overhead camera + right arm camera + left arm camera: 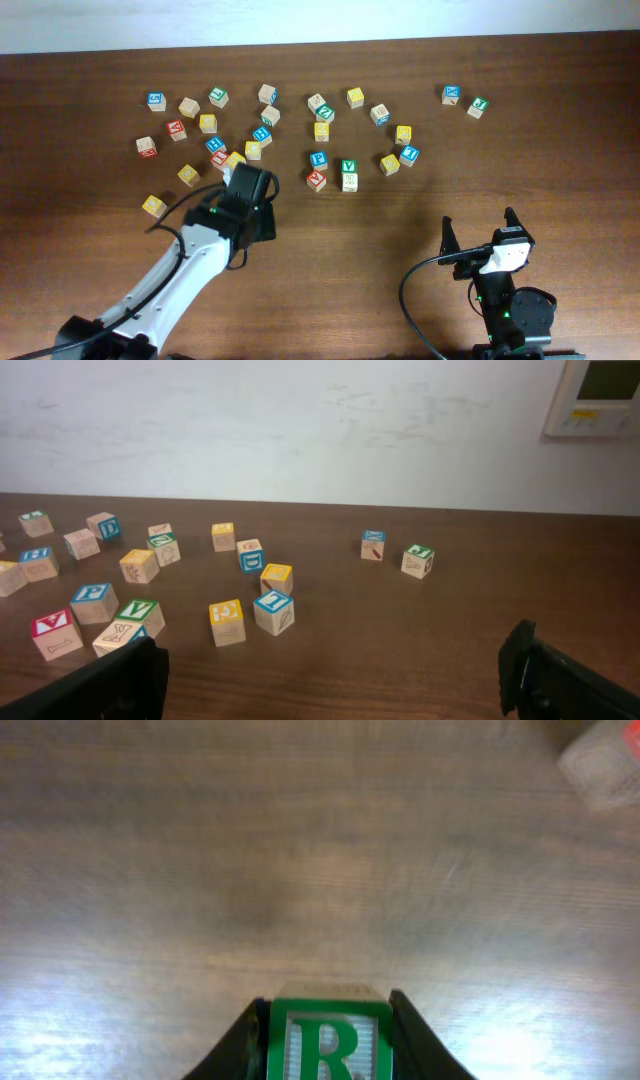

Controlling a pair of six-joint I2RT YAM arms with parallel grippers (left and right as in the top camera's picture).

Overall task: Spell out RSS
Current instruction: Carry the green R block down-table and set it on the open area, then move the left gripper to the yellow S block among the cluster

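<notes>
My left gripper [327,1002] is shut on the R cube [328,1045], a wooden cube with a green-bordered white face and a green R, held over bare wood. In the overhead view the left gripper [248,190] hides that cube. Several yellow-faced cubes lie in the scatter, among them one [321,131] near the middle and one [389,164] to its right. I cannot read their letters. My right gripper [480,228] is open and empty at the front right, and its fingers frame the right wrist view [330,670].
Many letter cubes are scattered across the far half of the table [340,260]. A green V cube [348,167] stands mid-table, with red [316,180] and blue [317,159] cubes beside it. A blurred pale cube [600,765] lies ahead of my left gripper, to the right.
</notes>
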